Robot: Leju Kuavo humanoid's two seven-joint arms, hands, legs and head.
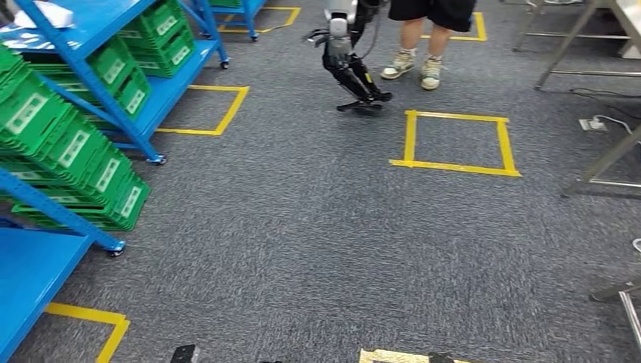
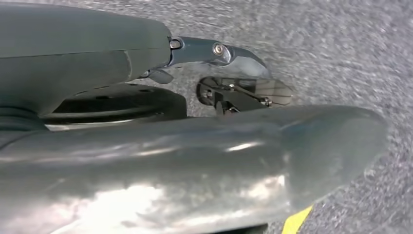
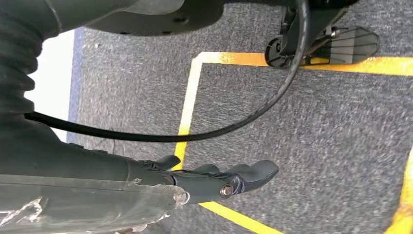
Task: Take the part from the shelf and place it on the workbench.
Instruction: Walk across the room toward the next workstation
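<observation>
Grey carpet (image 1: 317, 227) | head: blue shelf (image 1: 91, 45) | wrists: L robot hand (image 2: 219, 53), R robot hand (image 3: 219, 180) fingers apart, empty

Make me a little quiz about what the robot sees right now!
1. True or false: some green crates sit on blue shelves.
2. What colour are the tape squares on the floor? A red, B yellow, C white.
3. Fill the gap: the right hand holds ____.

Key: 1 true; 2 B; 3 nothing.
</observation>
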